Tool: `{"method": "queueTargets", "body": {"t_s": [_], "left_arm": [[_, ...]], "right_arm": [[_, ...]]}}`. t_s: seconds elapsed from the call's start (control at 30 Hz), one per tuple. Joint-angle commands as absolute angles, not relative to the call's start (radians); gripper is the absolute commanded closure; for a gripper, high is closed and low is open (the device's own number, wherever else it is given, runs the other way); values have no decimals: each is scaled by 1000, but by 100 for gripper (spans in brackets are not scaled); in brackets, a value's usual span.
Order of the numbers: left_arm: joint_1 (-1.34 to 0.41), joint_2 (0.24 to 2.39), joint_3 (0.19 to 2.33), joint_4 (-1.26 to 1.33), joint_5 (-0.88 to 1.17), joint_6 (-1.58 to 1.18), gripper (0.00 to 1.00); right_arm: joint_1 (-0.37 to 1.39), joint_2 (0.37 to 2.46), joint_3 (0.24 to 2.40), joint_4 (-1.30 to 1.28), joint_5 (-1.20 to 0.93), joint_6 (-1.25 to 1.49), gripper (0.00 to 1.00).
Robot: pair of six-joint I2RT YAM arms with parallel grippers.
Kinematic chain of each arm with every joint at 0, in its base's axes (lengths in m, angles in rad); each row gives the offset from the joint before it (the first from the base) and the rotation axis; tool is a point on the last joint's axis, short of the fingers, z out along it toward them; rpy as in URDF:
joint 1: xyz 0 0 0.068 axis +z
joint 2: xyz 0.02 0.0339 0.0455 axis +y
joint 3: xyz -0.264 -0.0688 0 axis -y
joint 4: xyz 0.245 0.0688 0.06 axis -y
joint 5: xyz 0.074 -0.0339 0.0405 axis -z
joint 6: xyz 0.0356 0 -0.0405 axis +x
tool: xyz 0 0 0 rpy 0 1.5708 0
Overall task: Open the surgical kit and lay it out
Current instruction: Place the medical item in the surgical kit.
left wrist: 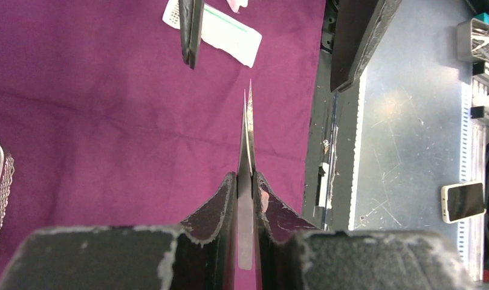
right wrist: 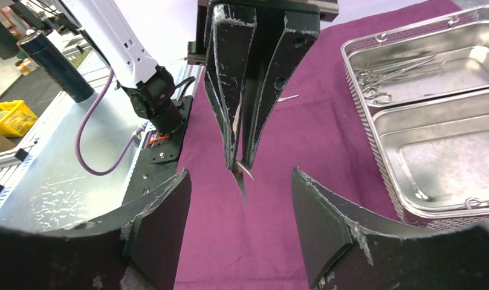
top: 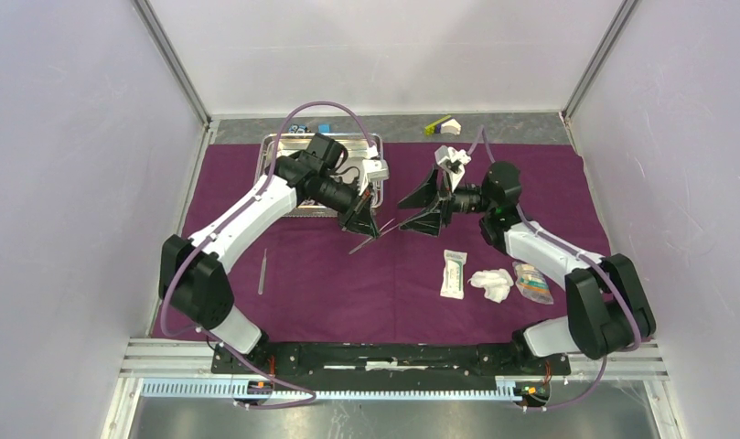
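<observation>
The dark purple cloth (top: 348,283) lies spread over the table. My left gripper (top: 370,227) is shut on slim metal tweezers (top: 363,243), held above the cloth's middle; they show in the left wrist view (left wrist: 248,133), tips pointing away. My right gripper (top: 404,215) is open and empty, facing the left gripper with the tweezers' tips (right wrist: 240,178) just in front of its jaws. The steel tray (top: 279,151) sits at the back left, with ring-handled forceps (right wrist: 390,72) in one compartment. A second pair of tweezers (top: 262,272) lies on the cloth at the left.
A white packet (top: 454,273), white gauze (top: 491,283) and a small clear packet (top: 531,282) lie on the cloth at the front right. A small blue block (top: 324,128) and a yellow-green and white piece (top: 442,124) sit behind the cloth.
</observation>
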State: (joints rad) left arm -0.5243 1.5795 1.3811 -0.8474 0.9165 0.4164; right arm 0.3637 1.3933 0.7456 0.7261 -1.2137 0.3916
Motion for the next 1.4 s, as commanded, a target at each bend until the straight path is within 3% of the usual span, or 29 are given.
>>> {"method": "queueTargets", "body": {"t_s": [0.0,0.33,0.57,0.87,1.03,1.23,1.37], "left_arm": [[-536,1524,1376,-794,892,479,97],[-550,1513,1371,-793,853,499,98],[-556,1512,1363,-783,810,494,97],[-557,1504,1339,-758,801,488,97],[-559,1507,1338,-758,799,488,98],[-558,1506,1339,-758,797,488,98],[-559,1507,1335,-758,794,486,98]], "right_arm": [[376,1428,720,884,-1245,491,34],[391,1519,704,1040,-1263,623,37],[398,1587,716,1124,-1270,705,55],[401,1617,718,1159,-1268,731,61],[403,1630,719,1160,-1271,733,70],[402,1651,721,1148,-1266,730,72],[403,1656,727,1144,-1268,732,81]]}}
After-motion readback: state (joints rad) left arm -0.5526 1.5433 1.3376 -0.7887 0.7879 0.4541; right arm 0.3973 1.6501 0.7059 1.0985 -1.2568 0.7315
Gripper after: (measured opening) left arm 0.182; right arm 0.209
